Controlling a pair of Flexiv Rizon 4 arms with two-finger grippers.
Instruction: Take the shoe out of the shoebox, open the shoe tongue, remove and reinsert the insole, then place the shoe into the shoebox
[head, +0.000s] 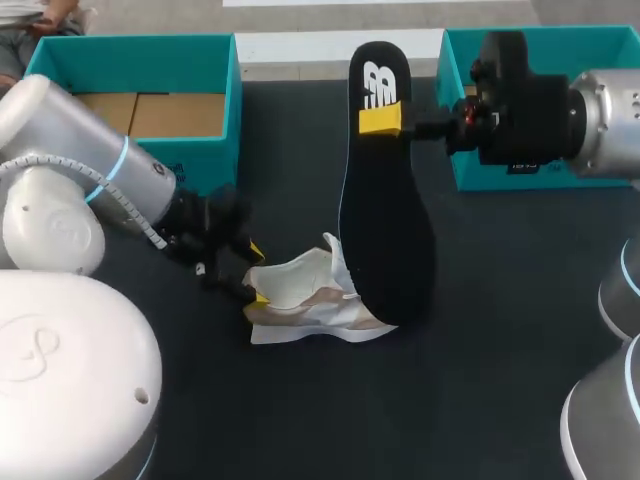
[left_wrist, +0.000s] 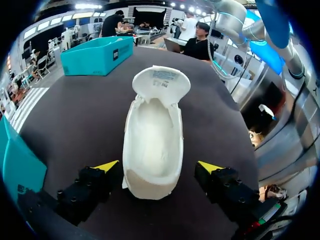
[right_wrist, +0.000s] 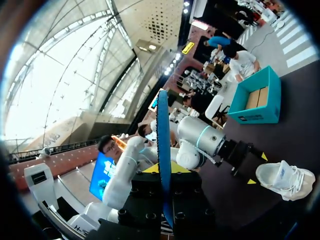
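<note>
A white shoe (head: 305, 300) lies on the dark table with its tongue folded back and its inside bare. My left gripper (head: 259, 274) stands open around the shoe's heel. In the left wrist view the heel of the shoe (left_wrist: 155, 145) sits between the spread fingers of the left gripper (left_wrist: 159, 167), and neither yellow tip touches it. My right gripper (head: 381, 120) is shut on the heel end of the black insole (head: 385, 230), which is held aloft, its toe end over the shoe. The right wrist view shows the insole (right_wrist: 163, 140) edge-on in the right gripper (right_wrist: 163, 172), with the shoe (right_wrist: 286, 180) far below.
One teal shoebox (head: 195, 150) with a cardboard bottom stands at the back left, just behind my left arm. A second teal box (head: 465, 170) stands at the back right, under my right wrist. Dark tabletop (head: 480, 350) stretches in front of the shoe.
</note>
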